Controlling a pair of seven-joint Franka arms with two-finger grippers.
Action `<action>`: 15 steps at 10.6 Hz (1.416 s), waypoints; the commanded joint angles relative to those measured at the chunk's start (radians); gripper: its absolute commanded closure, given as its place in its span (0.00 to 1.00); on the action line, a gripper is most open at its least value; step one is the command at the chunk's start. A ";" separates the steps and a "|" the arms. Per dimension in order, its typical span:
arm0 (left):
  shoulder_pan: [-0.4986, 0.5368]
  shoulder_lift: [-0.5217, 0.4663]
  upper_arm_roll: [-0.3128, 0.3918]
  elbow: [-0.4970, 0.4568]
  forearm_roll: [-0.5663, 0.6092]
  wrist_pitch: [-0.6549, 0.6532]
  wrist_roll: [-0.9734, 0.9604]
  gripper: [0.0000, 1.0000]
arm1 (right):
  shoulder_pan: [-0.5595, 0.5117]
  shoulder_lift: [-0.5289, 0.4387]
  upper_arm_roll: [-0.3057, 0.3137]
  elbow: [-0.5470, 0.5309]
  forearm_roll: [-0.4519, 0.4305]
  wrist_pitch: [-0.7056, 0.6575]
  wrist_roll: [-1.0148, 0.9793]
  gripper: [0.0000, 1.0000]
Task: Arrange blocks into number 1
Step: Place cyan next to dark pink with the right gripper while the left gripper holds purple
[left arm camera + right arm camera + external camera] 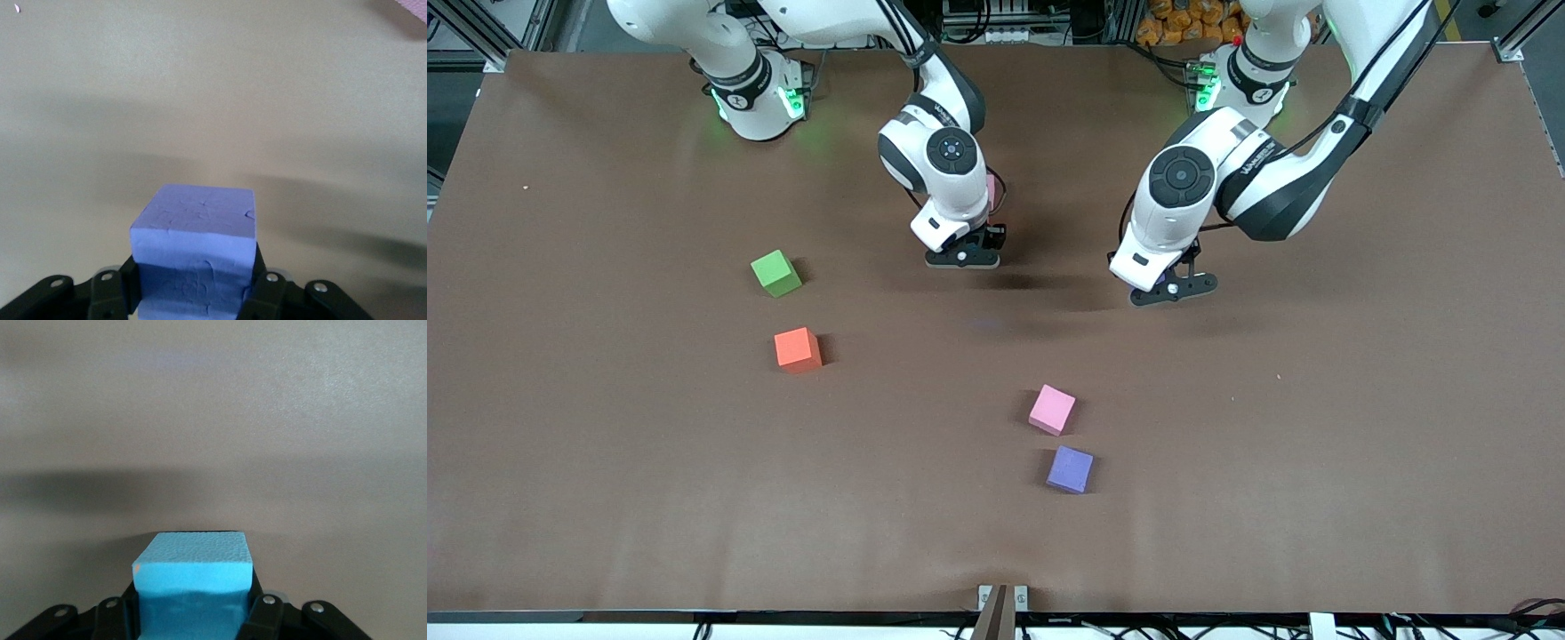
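Left gripper (1172, 289) is up over bare table (1316, 427), jaws closed on a periwinkle block (195, 257); block sits square between the fingers (265, 293), top half proud of them. Right gripper (963, 258) is low over mid-table, jaws clamped on a light blue block (193, 587), seated the same way. On the table: pink block (1052, 409), with purple block (1070, 468) just at its 5 o'clock; orange block (797, 348) at 5 o'clock of green block (775, 273), toward the right arm's end.
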 commanded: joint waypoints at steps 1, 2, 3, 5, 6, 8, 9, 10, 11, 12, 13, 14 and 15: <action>0.005 0.003 -0.010 0.002 0.029 0.000 0.011 1.00 | 0.010 0.001 -0.009 -0.008 -0.006 0.012 0.022 0.01; 0.005 0.005 -0.010 0.000 0.029 0.000 0.011 1.00 | 0.007 0.001 -0.012 -0.002 -0.006 0.004 0.021 0.00; 0.005 0.005 -0.010 -0.003 0.029 0.000 0.011 1.00 | 0.003 -0.005 -0.015 0.005 -0.007 -0.001 0.015 0.00; -0.003 0.005 -0.012 -0.006 0.026 0.000 0.009 1.00 | -0.008 -0.017 -0.041 0.072 -0.008 -0.081 0.004 0.00; -0.005 0.005 -0.015 -0.006 0.025 0.000 0.006 1.00 | -0.010 -0.018 -0.070 0.152 -0.008 -0.196 -0.014 0.00; -0.006 0.003 -0.019 -0.014 0.023 0.000 -0.003 1.00 | -0.074 -0.035 -0.121 0.311 -0.003 -0.426 -0.162 0.00; -0.012 0.003 -0.028 -0.015 0.022 0.000 -0.008 1.00 | -0.138 -0.041 -0.121 0.370 -0.001 -0.503 -0.238 0.00; -0.018 0.003 -0.038 -0.018 0.016 0.000 -0.014 1.00 | -0.196 -0.049 -0.121 0.396 -0.001 -0.534 -0.304 0.00; -0.040 0.005 -0.054 -0.028 0.013 0.000 -0.046 1.00 | -0.255 -0.057 -0.121 0.412 0.005 -0.541 -0.348 0.00; -0.087 0.017 -0.055 -0.034 0.006 0.000 -0.099 1.00 | -0.316 -0.058 -0.121 0.416 0.006 -0.553 -0.375 0.00; -0.141 0.031 -0.055 -0.029 -0.022 0.000 -0.139 1.00 | -0.361 -0.054 -0.121 0.417 0.006 -0.553 -0.439 0.00; -0.200 0.034 -0.055 -0.028 -0.041 0.000 -0.178 1.00 | -0.417 -0.045 -0.121 0.417 0.008 -0.553 -0.518 0.00; -0.271 0.035 -0.055 -0.026 -0.056 0.001 -0.228 1.00 | -0.450 -0.020 -0.121 0.415 0.006 -0.551 -0.581 0.00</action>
